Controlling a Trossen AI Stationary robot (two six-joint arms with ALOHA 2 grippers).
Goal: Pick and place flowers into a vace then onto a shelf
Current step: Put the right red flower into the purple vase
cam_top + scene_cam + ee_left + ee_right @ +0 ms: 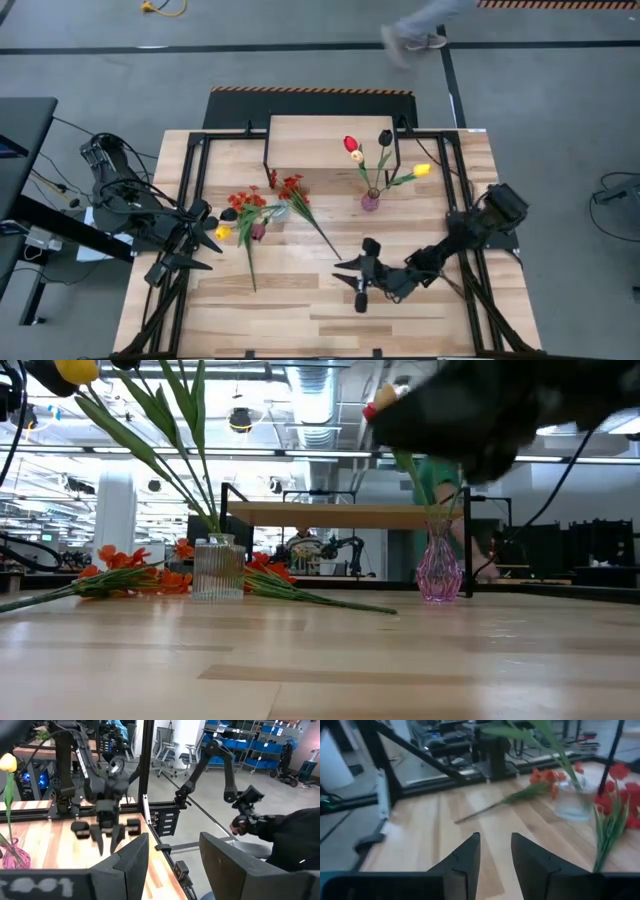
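Note:
A pink vase (370, 202) stands before the shelf (320, 135) with red, dark and yellow tulips (351, 146) upright in it. A clear glass vase (218, 568) left of centre holds leafy stems that lean left, among them a yellow tulip (222, 232). Sprays of red-orange blossoms (290, 188) lie flat on the table around it, and one long stem (330, 598) points right. My right gripper (495, 855) hovers open over the near middle of the table (352, 278), pointing left. My left gripper (172, 865) is open and raised at the left (208, 240).
The shelf's black legs (268, 160) and the black frame rails (190, 180) border the work area. Bare planks (300, 310) lie along the near edge. A person walks past beyond the far edge (415, 30), and another person's sleeve (290, 830) shows off to the right.

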